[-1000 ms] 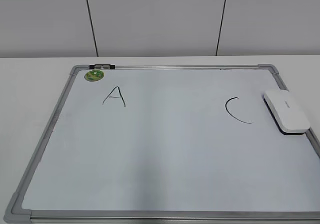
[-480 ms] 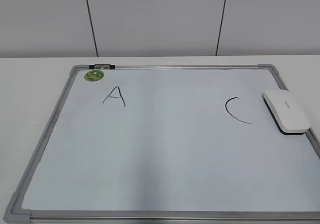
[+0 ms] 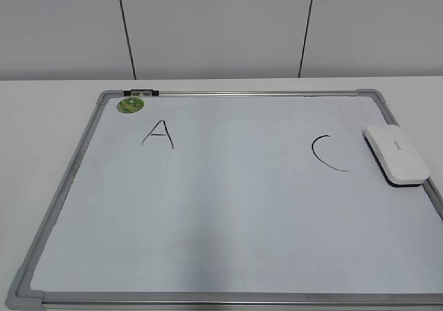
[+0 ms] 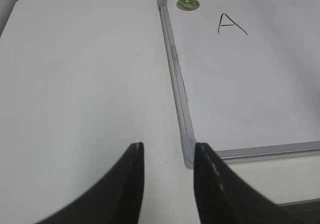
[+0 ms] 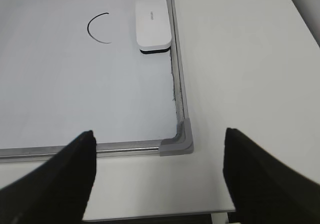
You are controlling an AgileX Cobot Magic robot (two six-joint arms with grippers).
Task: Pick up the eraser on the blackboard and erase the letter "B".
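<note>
White eraser [image 3: 395,154], black underside; white grey-framed whiteboard [image 3: 228,214]; green magnet [image 3: 130,104].

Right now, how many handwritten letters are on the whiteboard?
2. The A sits upper left, below the green magnet; the C sits right, beside the eraser. No B shows.

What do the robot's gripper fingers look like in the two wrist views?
Both are plain black. The left gripper has slim tapering fingers with faint pale flecks along one edge. The right gripper has broader, blunter matte fingers. No cables, labels or arm links show.
</note>
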